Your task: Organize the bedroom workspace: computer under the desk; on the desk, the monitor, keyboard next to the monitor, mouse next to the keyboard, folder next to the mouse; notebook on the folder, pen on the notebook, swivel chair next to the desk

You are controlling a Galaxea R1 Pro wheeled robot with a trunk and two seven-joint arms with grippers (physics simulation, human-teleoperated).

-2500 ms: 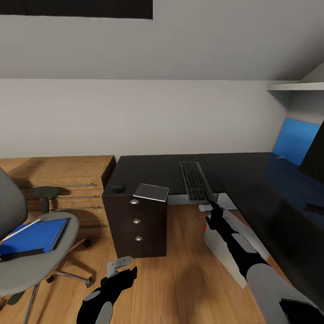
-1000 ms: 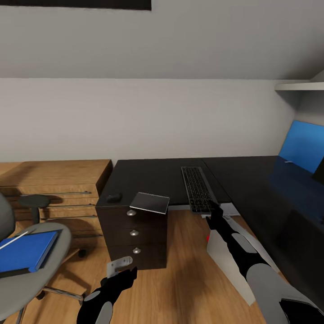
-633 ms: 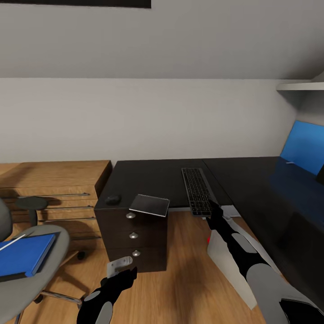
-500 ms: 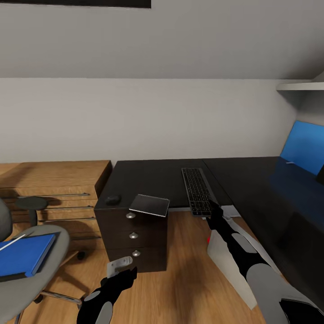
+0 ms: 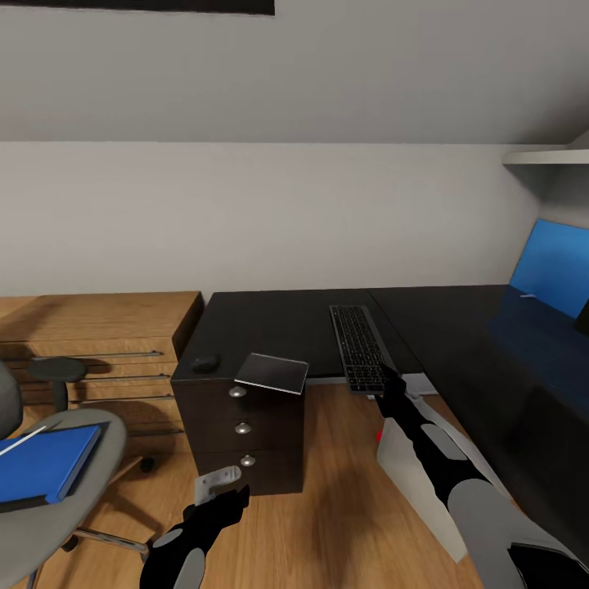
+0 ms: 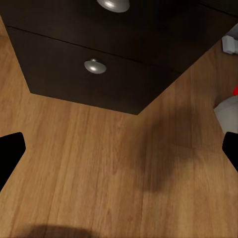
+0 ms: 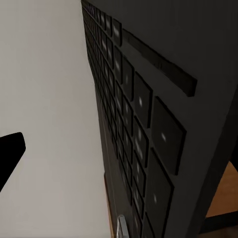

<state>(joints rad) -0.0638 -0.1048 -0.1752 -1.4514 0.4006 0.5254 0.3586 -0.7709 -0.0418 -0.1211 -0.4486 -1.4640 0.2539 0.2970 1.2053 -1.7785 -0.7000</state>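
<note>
The black desk (image 5: 278, 319) carries the keyboard (image 5: 357, 343), the mouse (image 5: 206, 361) and the notebook (image 5: 272, 372), which overhangs the drawer unit (image 5: 245, 433). On the swivel chair (image 5: 98, 442) at the left lies the blue folder (image 5: 41, 462) with a white pen (image 5: 20, 446) on it. The grey computer (image 5: 405, 474) stands on the floor by the desk, its red light showing. A sliver of the monitor (image 5: 582, 319) shows at the right edge. My right gripper (image 5: 383, 380) hovers open at the keyboard's (image 7: 134, 124) near end. My left gripper (image 5: 225, 489) hangs open before the drawers (image 6: 95, 66).
A low light-wood shelving counter (image 5: 98, 327) stands left of the desk, behind the chair. A blue wall panel (image 5: 556, 266) rises behind the desk's right wing. Wooden floor (image 5: 335, 491) stretches between the drawer unit and the computer.
Over 2.5 s the camera moved closer, pushing chair and monitor toward the picture's edges. In the last half second nothing has visibly moved.
</note>
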